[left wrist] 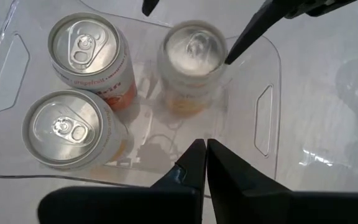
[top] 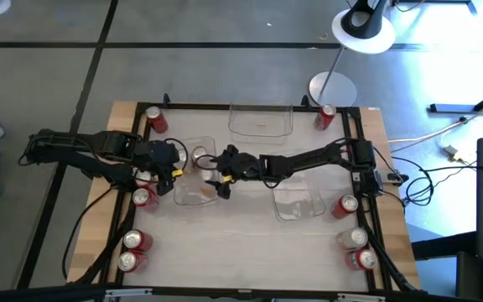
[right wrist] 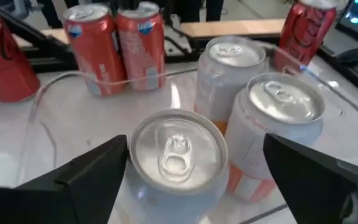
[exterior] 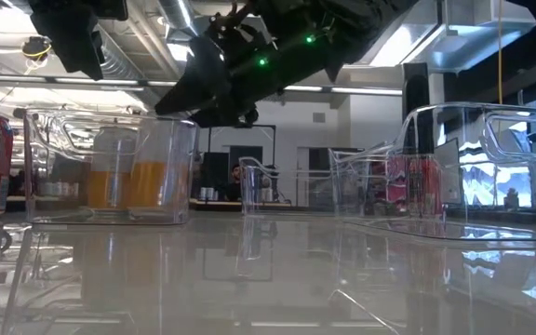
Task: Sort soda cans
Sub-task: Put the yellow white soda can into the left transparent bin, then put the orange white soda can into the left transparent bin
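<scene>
Three pale, silver-topped soda cans stand upright in a clear bin [left wrist: 267,112] left of the table's middle [top: 193,147]. My right gripper [right wrist: 194,149] is open above that bin [top: 222,174]. Its fingers stand on either side of one pale can [right wrist: 176,155], with a gap showing on at least one side. The other two pale cans [right wrist: 232,68] [right wrist: 278,118] stand just beyond it. My left gripper [left wrist: 202,152] is shut and empty, and hovers over the bin's left end [top: 174,172]. In the left wrist view two cans [left wrist: 86,50] [left wrist: 67,127] stand side by side and the third [left wrist: 191,59] stands apart.
Red cans stand along the table's edges: far left [top: 155,120], far right [top: 324,117], left side [top: 143,198] [top: 132,250], right side [top: 346,205] [top: 357,250]. Two more clear bins sit at the far middle [top: 261,120] and right of centre [top: 298,201].
</scene>
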